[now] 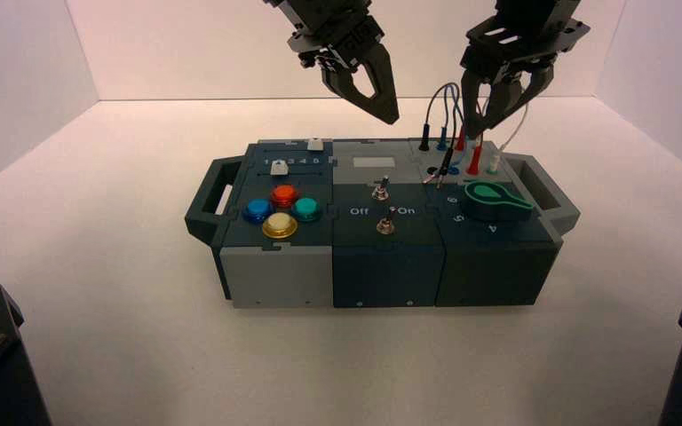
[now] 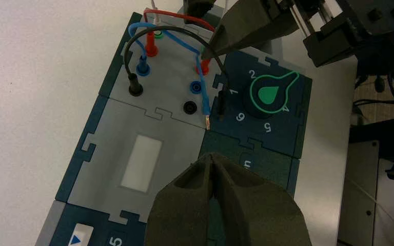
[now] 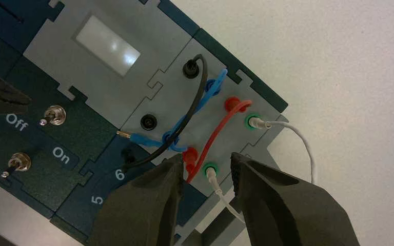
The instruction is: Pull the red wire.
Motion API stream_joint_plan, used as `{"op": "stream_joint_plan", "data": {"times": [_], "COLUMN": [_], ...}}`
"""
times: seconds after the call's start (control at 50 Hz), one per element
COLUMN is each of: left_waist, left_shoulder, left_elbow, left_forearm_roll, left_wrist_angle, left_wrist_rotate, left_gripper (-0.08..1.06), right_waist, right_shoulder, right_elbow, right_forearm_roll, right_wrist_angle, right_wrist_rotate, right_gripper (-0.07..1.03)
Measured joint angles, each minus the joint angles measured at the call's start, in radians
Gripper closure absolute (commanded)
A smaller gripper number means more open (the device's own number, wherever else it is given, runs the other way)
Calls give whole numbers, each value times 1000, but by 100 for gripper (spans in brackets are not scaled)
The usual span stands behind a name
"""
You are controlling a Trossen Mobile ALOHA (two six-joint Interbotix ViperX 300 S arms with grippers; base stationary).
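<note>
The red wire [image 3: 214,134] arches between two red plugs in the grey wire panel at the box's back right. It also shows in the high view [image 1: 474,160] and in the left wrist view [image 2: 172,15]. My right gripper [image 3: 205,163] is open just above this panel. One of its fingers [image 3: 169,177] is beside the near red plug, and the white wire's plug lies between the two fingers. In the high view the right gripper [image 1: 487,120] hangs over the wires. My left gripper [image 2: 213,158] is shut and empty, raised above the box's back middle [image 1: 389,114].
A blue wire [image 3: 190,118] and a black wire [image 3: 195,97] each have one end unplugged and lying loose. A white wire [image 3: 297,138] loops between green sockets. A green knob [image 1: 495,200], two toggle switches [image 1: 379,189] and coloured buttons [image 1: 280,211] lie in front.
</note>
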Motion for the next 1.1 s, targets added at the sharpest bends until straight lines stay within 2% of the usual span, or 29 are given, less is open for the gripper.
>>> {"op": "stream_joint_plan", "data": {"times": [0.56, 0.92, 1.1], "left_waist": [0, 0, 0], "left_shoulder": [0, 0, 0], "left_elbow": [0, 0, -2], "left_forearm_roll": [0, 0, 0], "left_wrist_angle": [17, 18, 20], "left_wrist_rotate": [0, 2, 2], "left_gripper": [101, 101, 101], "right_waist": [0, 23, 23], "right_shoulder": [49, 95, 98], "right_elbow": [2, 0, 0], "right_forearm_roll": [-2, -3, -5], "right_wrist_angle": [6, 9, 9], "right_wrist_rotate": [-3, -3, -3], "right_gripper": [50, 52, 65]}}
